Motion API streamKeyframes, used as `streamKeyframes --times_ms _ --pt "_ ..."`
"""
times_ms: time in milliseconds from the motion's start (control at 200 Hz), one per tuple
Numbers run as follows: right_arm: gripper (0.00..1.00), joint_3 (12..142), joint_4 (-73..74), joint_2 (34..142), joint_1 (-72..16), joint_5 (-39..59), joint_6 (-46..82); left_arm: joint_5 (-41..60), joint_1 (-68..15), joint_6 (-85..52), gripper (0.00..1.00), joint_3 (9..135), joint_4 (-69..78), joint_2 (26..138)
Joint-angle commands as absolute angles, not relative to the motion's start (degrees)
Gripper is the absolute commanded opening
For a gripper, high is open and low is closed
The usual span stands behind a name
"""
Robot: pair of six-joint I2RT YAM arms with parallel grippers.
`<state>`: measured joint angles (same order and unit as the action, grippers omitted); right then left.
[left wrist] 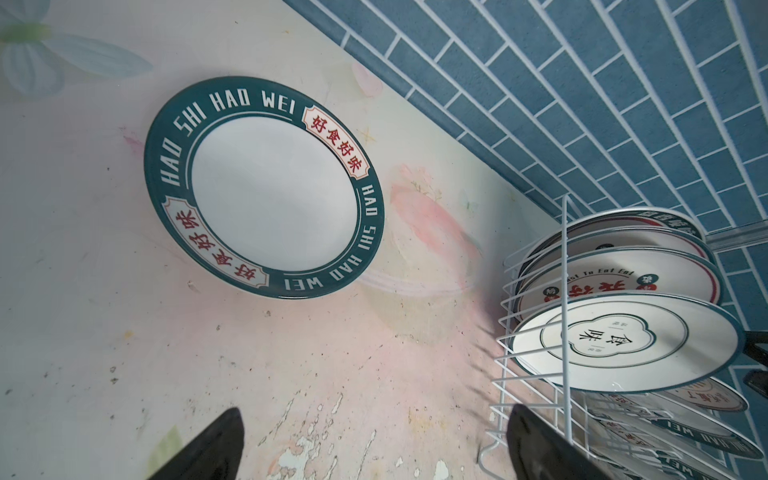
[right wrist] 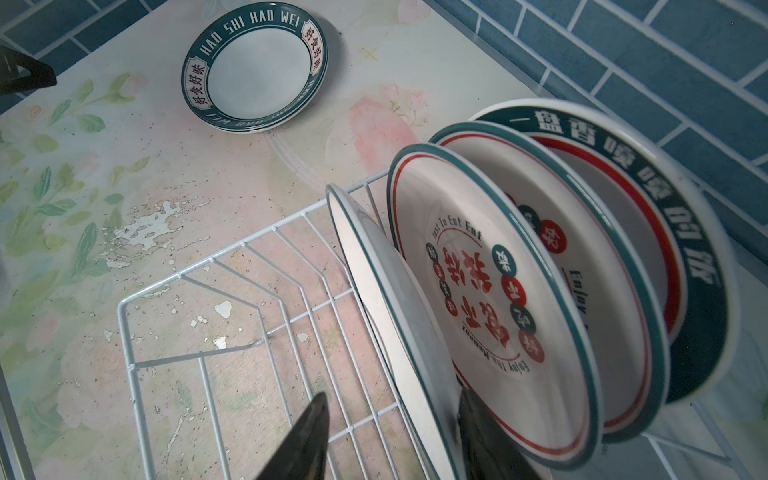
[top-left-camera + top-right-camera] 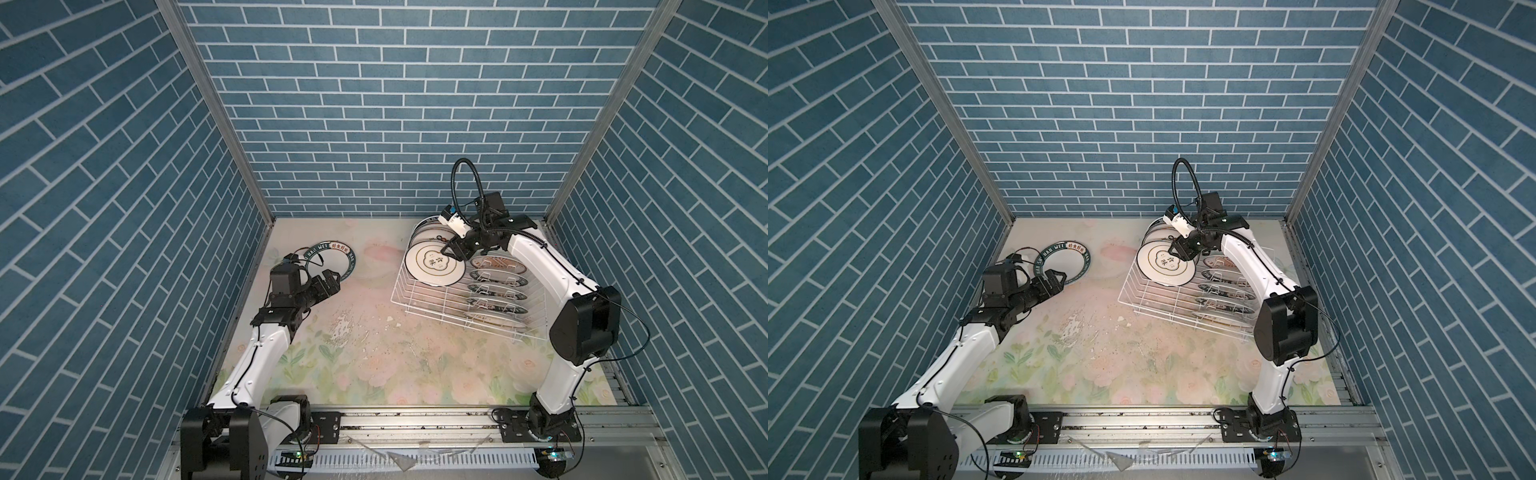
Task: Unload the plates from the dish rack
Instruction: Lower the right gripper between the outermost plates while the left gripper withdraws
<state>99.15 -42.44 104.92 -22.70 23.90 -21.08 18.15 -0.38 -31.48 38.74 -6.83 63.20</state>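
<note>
White rack (image 3: 436,297) holds four large plates (image 2: 498,291); right jaws part-open astride the front plate (image 3: 434,262), left jaws wide.

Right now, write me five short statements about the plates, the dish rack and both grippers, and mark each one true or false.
1. The HAO SHI HAO WEI plate lies flat on the table, outside the dish rack. True.
2. The left gripper is shut on a plate. False: it is open and empty, near the HAO SHI HAO WEI plate.
3. The right gripper straddles the rim of the cloud-emblem plate, the end plate of its row. True.
4. The dish rack is empty. False: it holds the cloud-emblem plate's row and a row of smaller plates.
5. The Just To Eat Eat plate stands right behind the cloud-emblem plate. True.
</note>
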Motion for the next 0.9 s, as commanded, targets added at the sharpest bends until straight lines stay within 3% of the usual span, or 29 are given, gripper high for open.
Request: streamKeyframes --times_ms 0,245,360,775,895 --pt "0.51 102.0 -44.4 106.0 -22.4 26.0 -24.4 17.2 -1.2 -31.3 0.99 38.5 -4.6 64.6" --pt "0.44 102.4 -45.8 107.9 -22.4 27.9 -25.7 23.4 -1.3 -26.7 0.99 38.3 -2.0 65.3" --pt "0.32 101.8 -45.2 108.8 -22.4 28.6 -26.5 26.9 -1.3 -22.4 0.99 39.7 -3.9 66.1" --pt "0.24 97.0 -40.7 108.3 -22.7 26.5 -28.7 21.4 -1.4 -23.7 0.99 35.9 1.2 61.8" --pt "0.23 94.3 -38.9 107.1 -23.4 25.1 -30.4 24.2 -1.4 -24.5 0.99 34.6 3.8 60.6"
